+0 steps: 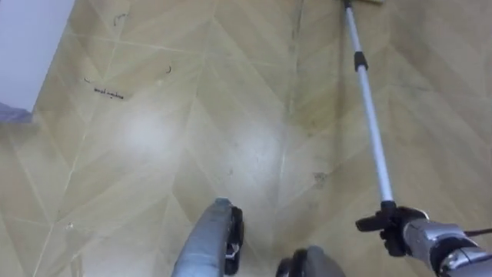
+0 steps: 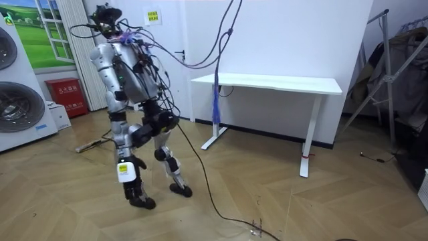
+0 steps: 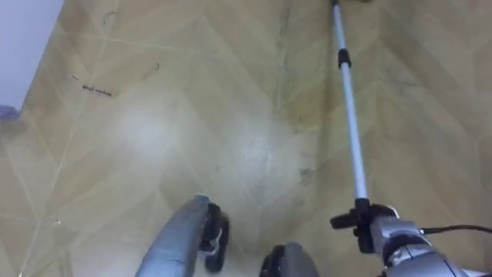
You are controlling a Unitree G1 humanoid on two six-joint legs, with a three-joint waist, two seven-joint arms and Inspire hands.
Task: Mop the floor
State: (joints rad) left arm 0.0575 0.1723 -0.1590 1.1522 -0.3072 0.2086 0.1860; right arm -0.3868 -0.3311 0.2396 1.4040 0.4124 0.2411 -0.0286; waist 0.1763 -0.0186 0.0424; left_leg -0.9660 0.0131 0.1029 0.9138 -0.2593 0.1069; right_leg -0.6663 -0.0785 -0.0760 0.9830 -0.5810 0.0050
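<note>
**Left eye view.** The right hand [image 1: 400, 227] is curled round the near end of the mop pole [image 1: 370, 115]. The pole runs straight ahead of that hand and slightly to its left, over the wood floor [image 1: 154, 138]. The mop head [image 1: 361, 2] sits at the pole's far end, well away from the hand and barely inside the frame. The left hand [image 1: 234, 229] is not in view. I cannot tell its state.

**Right eye view.** This shows the same scene, with the right hand [image 3: 367, 223] wrapped on the pole end.

**Room view.** The robot stands with one foot ahead of the other and a white table [image 2: 267, 84] behind it. The mop [image 2: 88, 144] lies on the floor ahead of it.

**Judgement.** The step in hand looks like a mopping stroke. One hand at the very end of the pole gives little leverage. For a good stroke:
- Keep the wrap firm.
- Hold the pole low so the head lies flat.
- Draw straight back toward the hand.
- Overlap the lanes.
</note>
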